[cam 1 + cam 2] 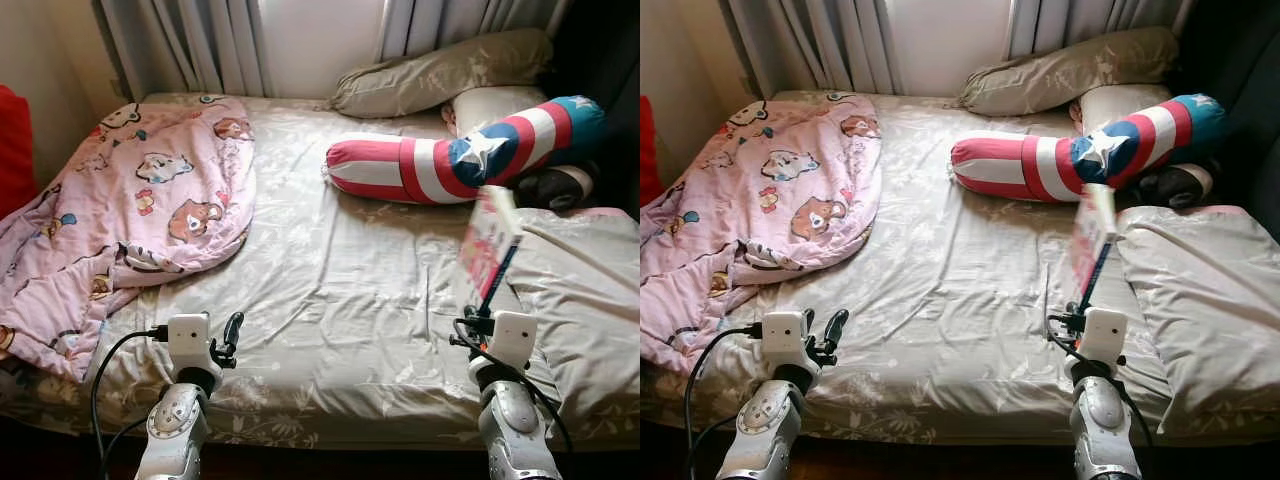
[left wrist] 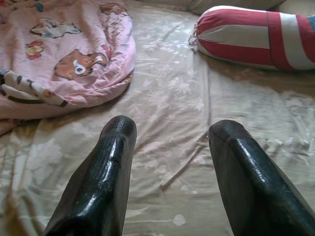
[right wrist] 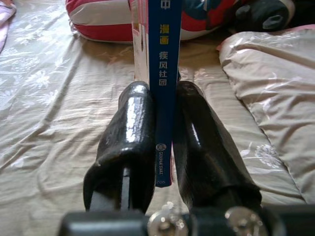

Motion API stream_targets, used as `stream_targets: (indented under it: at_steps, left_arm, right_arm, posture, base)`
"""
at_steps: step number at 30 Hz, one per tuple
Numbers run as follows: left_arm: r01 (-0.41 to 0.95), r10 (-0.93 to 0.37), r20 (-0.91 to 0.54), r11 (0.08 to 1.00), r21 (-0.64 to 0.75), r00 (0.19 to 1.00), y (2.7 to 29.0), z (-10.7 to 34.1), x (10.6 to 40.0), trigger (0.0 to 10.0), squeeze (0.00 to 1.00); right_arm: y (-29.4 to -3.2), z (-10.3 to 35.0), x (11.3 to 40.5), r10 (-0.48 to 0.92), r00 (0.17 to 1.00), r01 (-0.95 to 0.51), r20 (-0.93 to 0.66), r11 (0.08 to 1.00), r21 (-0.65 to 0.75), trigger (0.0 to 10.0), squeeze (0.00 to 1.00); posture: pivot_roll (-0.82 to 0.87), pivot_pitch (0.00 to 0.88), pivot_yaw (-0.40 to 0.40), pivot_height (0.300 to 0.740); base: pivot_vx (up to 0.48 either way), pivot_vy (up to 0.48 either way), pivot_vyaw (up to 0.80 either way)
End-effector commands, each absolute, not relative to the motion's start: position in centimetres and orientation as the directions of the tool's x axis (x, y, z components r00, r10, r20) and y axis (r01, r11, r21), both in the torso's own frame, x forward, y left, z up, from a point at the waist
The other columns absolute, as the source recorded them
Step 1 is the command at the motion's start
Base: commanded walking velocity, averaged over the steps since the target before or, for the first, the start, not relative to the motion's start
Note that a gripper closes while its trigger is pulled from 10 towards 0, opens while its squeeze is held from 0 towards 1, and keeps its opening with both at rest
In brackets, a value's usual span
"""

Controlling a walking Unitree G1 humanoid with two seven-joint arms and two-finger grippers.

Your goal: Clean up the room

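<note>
My right gripper [image 3: 160, 93] is shut on a thin book [image 1: 490, 240] with a blue spine [image 3: 165, 59] and a pink-and-white cover, held up over the right half of the bed. My left gripper [image 2: 170, 132] hangs open above the floral bedsheet [image 1: 340, 290] near the bed's front edge, with nothing between its fingers. A pink cartoon-print blanket [image 1: 130, 210] lies crumpled on the left side of the bed.
A red, white and blue star bolster [image 1: 450, 160] lies across the far right, with a grey pillow [image 1: 440, 70] behind it. A beige duvet [image 1: 585, 300] covers the right edge. Curtains [image 1: 190, 40] hang behind the bed. A dark object [image 1: 555, 188] sits by the bolster.
</note>
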State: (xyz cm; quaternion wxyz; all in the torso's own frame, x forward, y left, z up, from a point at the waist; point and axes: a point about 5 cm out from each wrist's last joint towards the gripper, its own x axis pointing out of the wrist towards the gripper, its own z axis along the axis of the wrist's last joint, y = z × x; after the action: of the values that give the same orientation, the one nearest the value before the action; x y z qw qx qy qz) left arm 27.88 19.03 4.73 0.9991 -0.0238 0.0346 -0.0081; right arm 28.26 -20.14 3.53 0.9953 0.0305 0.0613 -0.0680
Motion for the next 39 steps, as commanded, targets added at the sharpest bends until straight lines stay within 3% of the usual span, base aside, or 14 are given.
stream_targets:
  at_steps: [1,11,23,32,39]
  left_arm:
    - [0.009,-0.013,-0.088,0.999,-0.042,0.996,19.30,4.32,27.69,10.0,0.00]
    - [0.012,-0.015,-0.087,0.999,-0.037,0.996,19.24,4.38,27.79,10.0,0.00]
    - [0.013,-0.016,-0.094,0.999,-0.033,0.995,19.14,4.17,27.54,10.0,0.00]
    - [0.008,-0.010,-0.095,1.000,-0.028,0.995,19.22,4.16,27.49,10.0,0.00]
    - [0.003,-0.005,-0.096,1.000,-0.025,0.995,19.25,4.15,27.45,10.0,0.00]
  right_arm:
    - [-20.33,4.32,28.73,-0.143,0.986,0.148,-0.084,0.987,0.055,10.0,0.00]
    - [-20.07,4.26,28.80,-0.137,0.987,0.142,-0.085,0.988,0.058,10.0,0.00]
    - [-20.21,4.23,28.73,-0.141,0.986,0.147,-0.090,0.987,0.061,10.0,0.00]
    - [-20.09,4.17,28.71,-0.143,0.985,0.149,-0.094,0.987,0.064,10.0,0.00]
    - [-20.02,4.10,28.70,-0.144,0.985,0.151,-0.098,0.986,0.067,10.0,0.00]
  posture:
    - [0.11,0.042,-0.027,0.732]
    - [0.11,0.032,-0.026,0.732]
    - [0.11,0.046,-0.032,0.732]
    - [0.10,0.062,-0.032,0.732]
    - [0.11,0.068,-0.034,0.732]
  base:
    - [0.000,0.000,0.00]
    - [0.000,-0.342,0.00]
    - [0.000,0.000,0.00]
    - [0.000,-0.462,0.00]
    - [0.000,0.000,0.00]
